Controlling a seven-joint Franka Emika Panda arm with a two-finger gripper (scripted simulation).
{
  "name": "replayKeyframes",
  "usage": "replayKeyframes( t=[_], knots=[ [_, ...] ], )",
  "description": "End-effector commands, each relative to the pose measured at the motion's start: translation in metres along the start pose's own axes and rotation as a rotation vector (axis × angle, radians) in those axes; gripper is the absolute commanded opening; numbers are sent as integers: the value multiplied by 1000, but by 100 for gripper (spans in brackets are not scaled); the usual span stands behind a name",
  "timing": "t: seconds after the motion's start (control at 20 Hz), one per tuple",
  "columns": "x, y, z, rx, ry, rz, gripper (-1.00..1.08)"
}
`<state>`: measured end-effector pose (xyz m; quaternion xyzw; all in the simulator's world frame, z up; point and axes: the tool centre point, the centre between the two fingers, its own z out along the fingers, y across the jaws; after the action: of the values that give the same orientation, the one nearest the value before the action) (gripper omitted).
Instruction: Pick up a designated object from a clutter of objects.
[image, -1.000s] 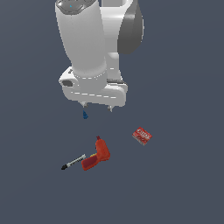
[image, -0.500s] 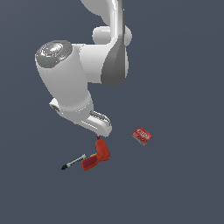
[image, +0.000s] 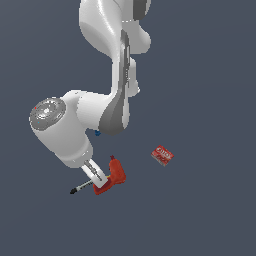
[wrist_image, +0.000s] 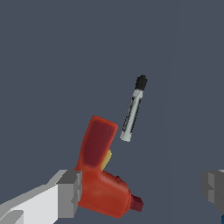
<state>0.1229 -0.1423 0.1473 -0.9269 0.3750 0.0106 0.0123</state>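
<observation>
Stick beside drill, gripper low over both.

We log the thin stick (image: 83, 186) at the exterior view's lower left, black tip outward, its inner end hidden behind the gripper's hand and just beside the red drill (image: 113, 176). The gripper (wrist_image: 141, 189) stands wide, holding nothing; one finger is cut off at the wrist frame's edge. A blue piece (image: 97, 133) barely peeks behind the arm. The red box (image: 162, 155) lies well apart, open floor all round.
</observation>
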Motion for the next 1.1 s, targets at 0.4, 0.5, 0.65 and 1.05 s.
replayKeyframes(
  t=[0.4,0.5,0.65,1.05],
  knots=[
    [43,14,67,-8,23,219,100],
    [47,16,74,-9,26,241,100],
    [51,18,82,-10,29,264,100],
    [52,19,89,-11,29,271,100]
  ],
)
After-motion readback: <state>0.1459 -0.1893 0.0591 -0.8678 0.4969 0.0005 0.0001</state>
